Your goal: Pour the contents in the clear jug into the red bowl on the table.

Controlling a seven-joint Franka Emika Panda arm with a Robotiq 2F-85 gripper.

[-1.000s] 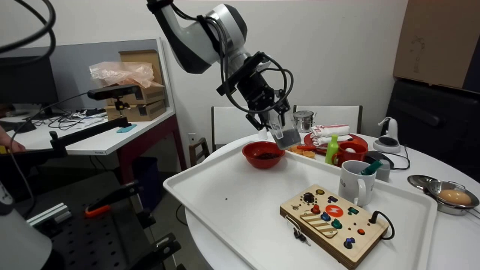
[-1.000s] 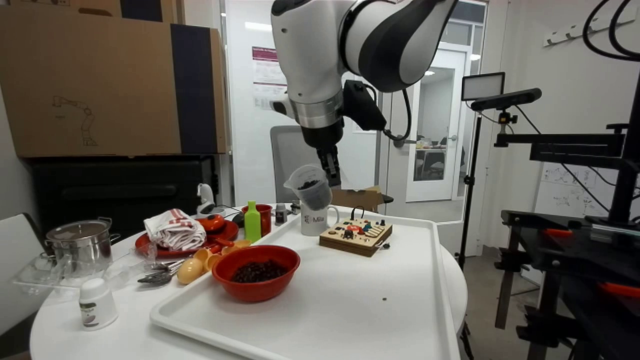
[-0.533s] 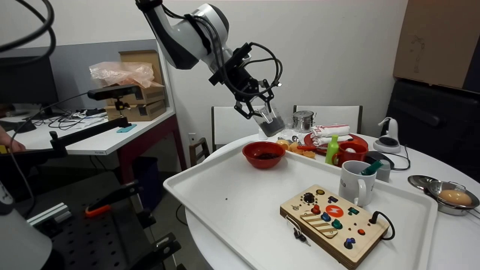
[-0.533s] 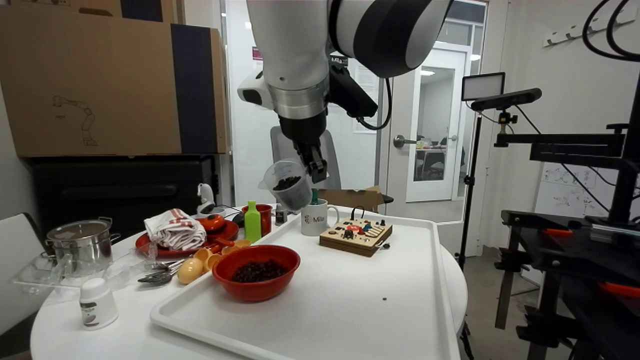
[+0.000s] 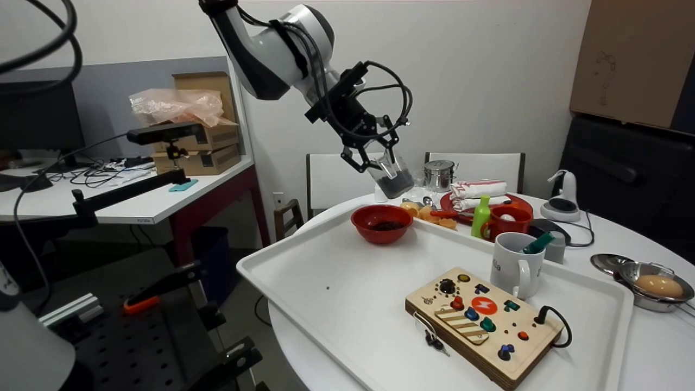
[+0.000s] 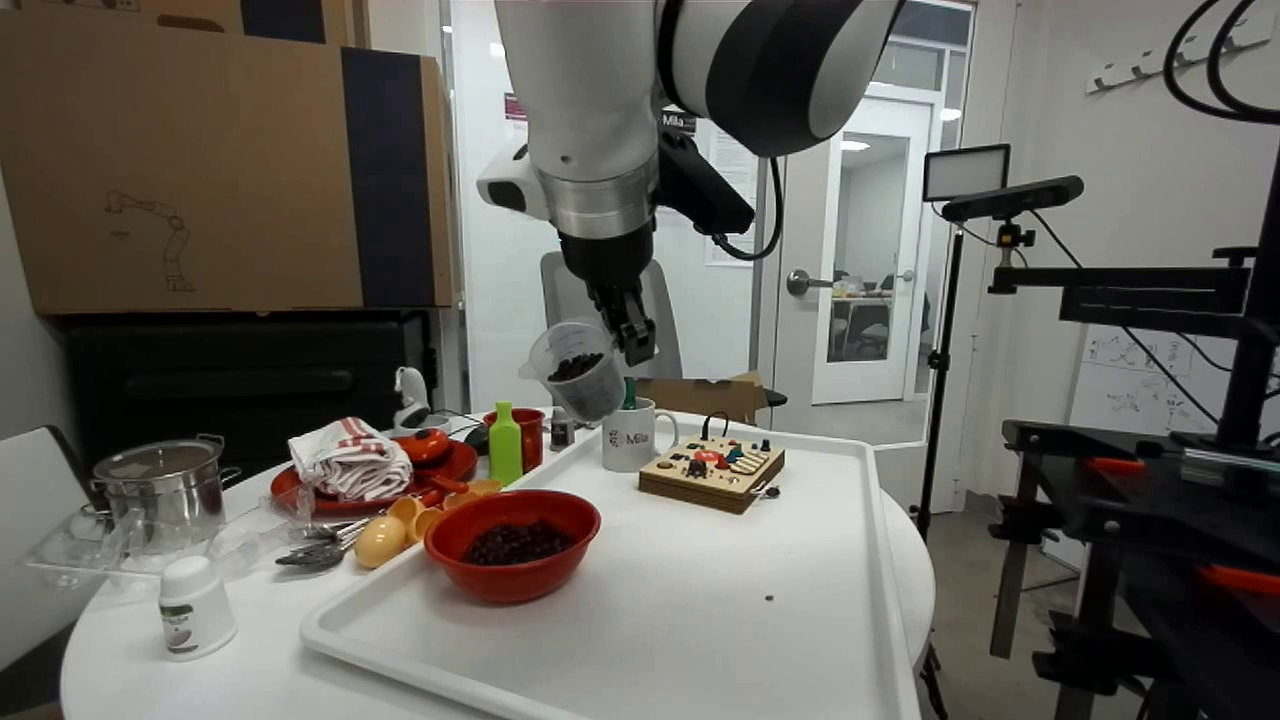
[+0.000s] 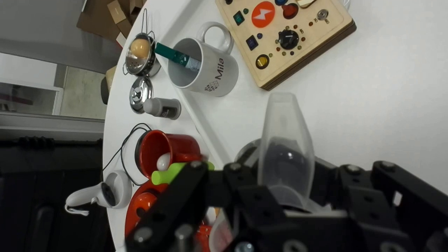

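Note:
The clear jug (image 5: 395,180) hangs in the air, tilted, above the far edge of the white tray. My gripper (image 5: 383,163) is shut on its handle, which stands up between the black fingers in the wrist view. Dark bean-like contents (image 6: 575,367) rest inside the jug (image 6: 590,395), visible through its mouth in an exterior view. The red bowl (image 6: 512,580) sits on the tray near its edge, with a layer of similar dark pieces in it. In both exterior views the jug is higher than the bowl and off to one side. The bowl is out of the wrist view.
On the tray (image 6: 700,610) stand a white mug (image 5: 513,271) and a wooden panel box (image 5: 483,326). Beyond its rim, the round table (image 5: 575,260) holds a green bottle (image 6: 505,445), a red mug (image 5: 510,217), a towel (image 6: 350,460) and a steel pot (image 6: 160,490).
Over the first half second, the arm carried the jug up and toward the bowl's side, and more of its mouth came into view. Since then it has hardly moved.

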